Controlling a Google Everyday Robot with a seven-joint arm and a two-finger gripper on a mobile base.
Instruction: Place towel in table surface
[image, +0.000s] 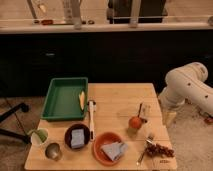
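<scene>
- While my arm (187, 86) bends beside the right edge of the table (120, 97), my gripper is hidden from sight; I cannot tell whether it grasps anything.
- The grey-blue towel (114, 149) lies in the orange bowl (100, 151) near the table's front edge.
- A sponge (77, 139) sits in the dark bowl (69, 133) just left.

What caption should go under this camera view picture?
Robot arm stands right of a wooden table; grey towel sits in an orange bowl, gripper hidden from sight.
</scene>
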